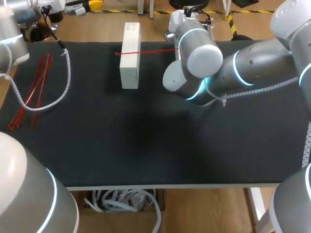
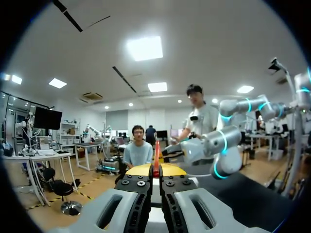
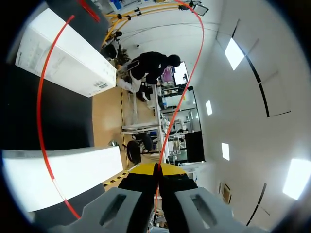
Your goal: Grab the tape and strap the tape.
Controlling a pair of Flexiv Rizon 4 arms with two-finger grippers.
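Observation:
A white box stands at the back middle of the black table. A red tape runs across its top toward my right arm. The right gripper is hidden behind that arm's wrist in the head view. In the right wrist view the right gripper is shut on the red tape, which arcs out and loops over the white box. My left gripper is shut on a short red tape strip that stands up between its fingers. The right arm is ahead of it.
A bundle of loose red tape strips lies at the table's left side. Beside it a white cable curves across the table. My left arm is at the back left corner.

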